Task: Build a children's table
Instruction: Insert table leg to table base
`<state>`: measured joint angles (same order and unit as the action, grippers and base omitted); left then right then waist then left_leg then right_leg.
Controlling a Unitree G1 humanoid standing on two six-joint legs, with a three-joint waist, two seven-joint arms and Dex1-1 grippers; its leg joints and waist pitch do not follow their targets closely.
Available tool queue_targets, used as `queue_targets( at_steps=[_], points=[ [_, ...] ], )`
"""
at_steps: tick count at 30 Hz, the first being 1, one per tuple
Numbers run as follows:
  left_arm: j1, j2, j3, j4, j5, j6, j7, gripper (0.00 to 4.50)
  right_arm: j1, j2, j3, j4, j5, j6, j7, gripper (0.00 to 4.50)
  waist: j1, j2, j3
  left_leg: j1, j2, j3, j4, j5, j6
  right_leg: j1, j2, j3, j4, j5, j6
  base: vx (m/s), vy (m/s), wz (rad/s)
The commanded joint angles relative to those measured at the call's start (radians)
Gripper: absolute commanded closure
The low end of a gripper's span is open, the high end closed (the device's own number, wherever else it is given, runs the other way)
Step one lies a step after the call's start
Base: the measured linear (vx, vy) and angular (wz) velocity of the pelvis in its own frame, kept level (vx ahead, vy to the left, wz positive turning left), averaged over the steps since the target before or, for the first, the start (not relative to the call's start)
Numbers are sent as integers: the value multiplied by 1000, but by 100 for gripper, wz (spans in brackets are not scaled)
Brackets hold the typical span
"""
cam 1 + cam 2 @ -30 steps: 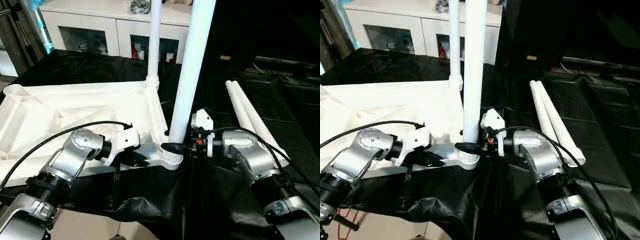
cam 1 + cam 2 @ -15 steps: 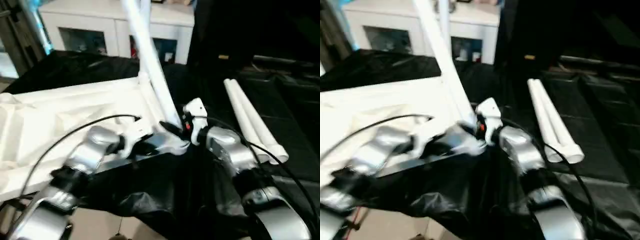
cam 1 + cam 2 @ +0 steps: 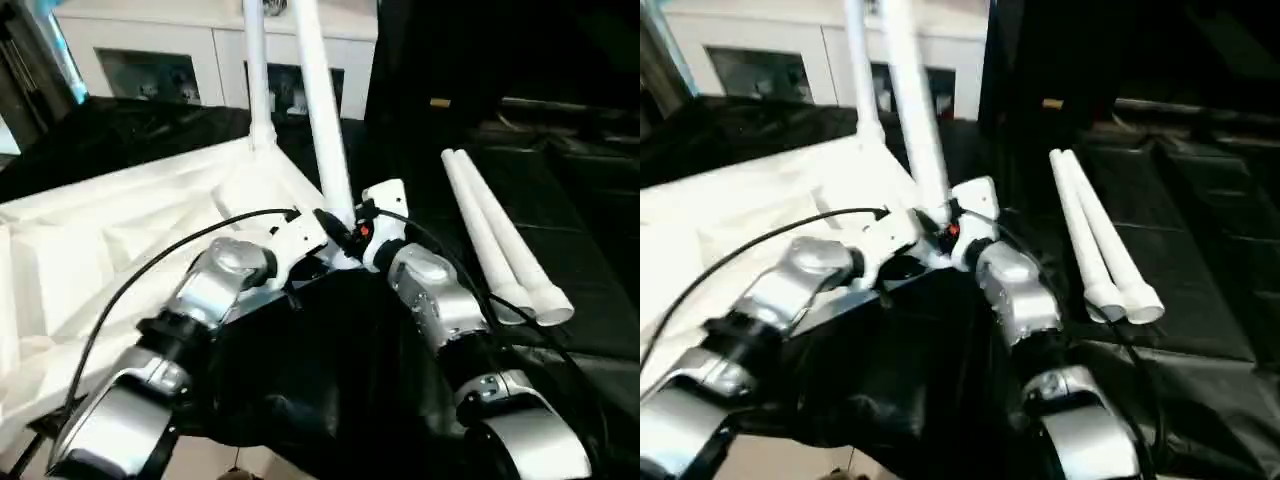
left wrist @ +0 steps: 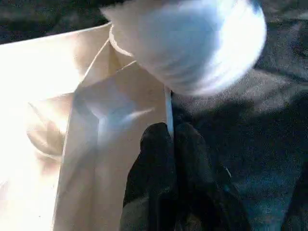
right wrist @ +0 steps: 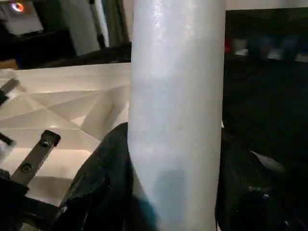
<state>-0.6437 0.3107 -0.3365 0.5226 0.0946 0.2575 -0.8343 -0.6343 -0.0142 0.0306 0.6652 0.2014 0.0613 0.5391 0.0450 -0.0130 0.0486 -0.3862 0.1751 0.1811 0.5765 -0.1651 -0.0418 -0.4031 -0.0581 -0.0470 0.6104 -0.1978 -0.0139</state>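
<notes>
The right gripper [image 5: 175, 192] has its jaws clamped round a leg [image 5: 177, 110] (top cut off). The left gripper [image 4: 169, 144], jaws pressed together, pinches the tabletop [image 3: 110, 240] rim beside that blurred corner.

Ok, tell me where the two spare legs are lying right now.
In the head view, the two spare legs lie side by side on the black cloth at the robot's right, beyond the right gripper.

White table [image 3: 120, 230] and legs [image 3: 500, 240], black cloth [image 3: 330, 360].
</notes>
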Motion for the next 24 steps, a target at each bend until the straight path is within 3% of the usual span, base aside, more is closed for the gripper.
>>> queue_targets(
  at_steps=[1,5,6,8,11,15,18,24],
  points=[
    [10,13,-9,-115,-45,-63,-91,450,39,-22,-8,-9,4,30,16,261,6,12,-71,16,57,-20,-55,-110,78,62,-84,45,-46,143,-276,0,0,0],
    [60,69,-33,-167,-60,-110,-177,450,59,-48,-31,-97,39,46,46,261,7,14,-66,24,63,-21,-61,-168,47,57,-88,47,-56,18,-262,0,0,0],
    [70,85,-36,-179,-64,-120,-199,450,64,-58,-36,-122,49,54,57,261,9,7,-65,27,63,-18,-62,-168,36,56,-85,48,-57,1,-257,0,0,0],
    [76,95,-36,-190,-69,-121,-215,450,67,-65,-39,-137,54,61,65,261,17,12,-64,33,63,-14,-61,-172,26,49,-82,49,-58,-12,-255,0,0,0],
    [100,145,-29,-223,-81,-135,-272,450,82,-103,-51,-204,77,94,96,261,22,5,-59,29,60,-13,-66,-202,9,49,-82,50,-61,-68,-231,0,0,0],
    [110,171,-14,-216,-72,-161,-267,450,104,-134,-62,-271,103,135,114,261,24,4,-62,28,57,-13,-61,-163,11,52,-82,51,-55,-38,-221,0,0,0],
    [100,160,5,-199,-80,-142,-250,390,116,-147,-63,-297,109,149,121,261,25,2,-64,27,56,-12,-57,-131,26,53,-82,50,-50,8,-226,0,0,0],
    [90,160,61,-221,-149,-128,-277,354,141,-150,-59,-358,123,180,135,261,22,2,-63,25,55,-13,-56,-144,24,54,-83,48,-53,-27,-235,0,0,0]
  ],
)
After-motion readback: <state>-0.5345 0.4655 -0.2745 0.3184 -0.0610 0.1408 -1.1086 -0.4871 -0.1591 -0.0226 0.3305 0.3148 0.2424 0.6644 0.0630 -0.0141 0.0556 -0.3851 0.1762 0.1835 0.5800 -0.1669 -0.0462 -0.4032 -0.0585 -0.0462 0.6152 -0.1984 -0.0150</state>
